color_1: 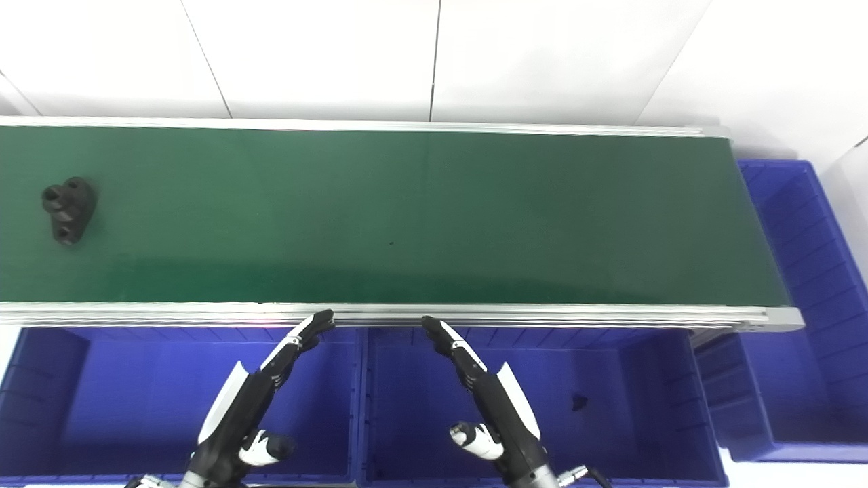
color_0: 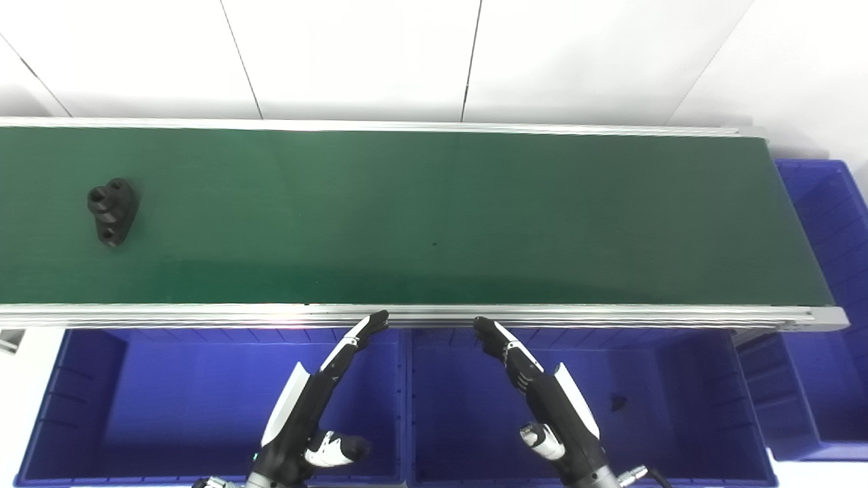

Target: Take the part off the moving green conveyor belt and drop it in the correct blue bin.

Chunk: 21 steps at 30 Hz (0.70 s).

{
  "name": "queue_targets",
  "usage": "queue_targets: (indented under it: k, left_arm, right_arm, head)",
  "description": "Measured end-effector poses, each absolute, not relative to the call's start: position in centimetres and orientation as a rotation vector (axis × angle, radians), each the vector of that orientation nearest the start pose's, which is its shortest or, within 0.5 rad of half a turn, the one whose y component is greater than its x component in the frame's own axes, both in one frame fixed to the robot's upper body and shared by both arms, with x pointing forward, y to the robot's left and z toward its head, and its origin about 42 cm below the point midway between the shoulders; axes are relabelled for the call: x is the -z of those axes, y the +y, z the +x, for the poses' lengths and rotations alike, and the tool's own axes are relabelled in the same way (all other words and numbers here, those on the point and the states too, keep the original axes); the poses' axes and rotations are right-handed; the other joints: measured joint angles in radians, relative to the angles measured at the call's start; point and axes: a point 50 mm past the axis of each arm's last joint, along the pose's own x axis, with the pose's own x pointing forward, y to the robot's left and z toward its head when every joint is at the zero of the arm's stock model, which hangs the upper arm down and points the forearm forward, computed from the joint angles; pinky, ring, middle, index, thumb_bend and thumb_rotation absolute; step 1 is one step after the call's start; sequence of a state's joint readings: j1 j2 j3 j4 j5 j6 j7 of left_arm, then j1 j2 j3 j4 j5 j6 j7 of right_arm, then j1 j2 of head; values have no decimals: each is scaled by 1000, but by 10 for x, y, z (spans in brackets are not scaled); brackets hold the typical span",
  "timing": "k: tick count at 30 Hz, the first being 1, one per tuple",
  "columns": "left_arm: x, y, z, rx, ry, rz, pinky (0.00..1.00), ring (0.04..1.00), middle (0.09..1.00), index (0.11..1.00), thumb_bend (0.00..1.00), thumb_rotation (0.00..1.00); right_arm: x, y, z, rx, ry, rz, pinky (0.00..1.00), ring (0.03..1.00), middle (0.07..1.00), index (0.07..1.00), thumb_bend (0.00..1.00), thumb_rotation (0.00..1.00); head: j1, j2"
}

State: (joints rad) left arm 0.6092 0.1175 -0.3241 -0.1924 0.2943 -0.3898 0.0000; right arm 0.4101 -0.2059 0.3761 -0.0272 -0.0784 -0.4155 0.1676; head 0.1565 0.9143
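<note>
The black part [color_0: 112, 211] lies on the green belt [color_0: 434, 217] close to its left end, roughly midway between the far rail and the near rail. It is a lumpy piece with round bosses and holes; its long axis runs across the belt, from far edge toward near edge, tilted slightly.

The left hand [color_0: 319, 400] hangs over the left blue bin [color_0: 81, 407], below the near rail, fingers extended and apart, thumb out to the side, holding nothing. Its fingertips [color_0: 376, 322] reach up to the near rail around the middle of the belt's length.

The right hand [color_0: 542, 400] is posed alike over the middle blue bin [color_0: 678, 434], released and empty, fingertips at the same rail. A small dark object [color_0: 618, 402] sits on that bin's floor; what it is cannot be told.

A third blue bin [color_0: 827, 224] stands at the belt's right end.

Finding: the part lies well to the left of both hands and across the belt from them. The left hand is the nearer. Judged from this, a pick would fall to the left hand, closing across the part's short width.
</note>
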Motion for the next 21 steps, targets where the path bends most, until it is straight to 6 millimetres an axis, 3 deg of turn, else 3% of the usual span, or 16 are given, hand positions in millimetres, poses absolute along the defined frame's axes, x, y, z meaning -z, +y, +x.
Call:
queue_targets:
  k: [10,12,14,16,20,21]
  left_arm:
    - [-66,173,63,298,9,234,924,946,915,917,1000,1000]
    - [-66,173,63,298,9,233,923,946,912,912,996,1000]
    - [-65,173,62,298,11,233,925,946,911,912,998,1000]
    - [-61,173,61,301,22,230,926,945,909,911,999,1000]
    - [-49,168,55,311,54,217,908,918,897,888,1000,1000]
    - [-46,166,54,312,62,213,905,916,896,886,1000,1000]
  right_arm:
    - [-39,-182,110,-521,4,-127,936,948,942,935,1000,976]
    - [-39,-182,109,-521,6,-128,927,942,938,931,1000,980]
    - [-38,-182,109,-523,8,-134,914,934,934,927,1000,982]
    - [-35,-183,108,-523,20,-138,913,934,934,928,1000,983]
    - [-28,-188,104,-530,53,-144,969,976,959,945,1000,976]
    - [-25,-190,103,-529,64,-141,972,978,960,945,1000,975]
  head:
    - [2,-14]
    - [6,-32]
    - [41,-76]
    - [54,-86]
    - [155,-170]
    - [155,-170]
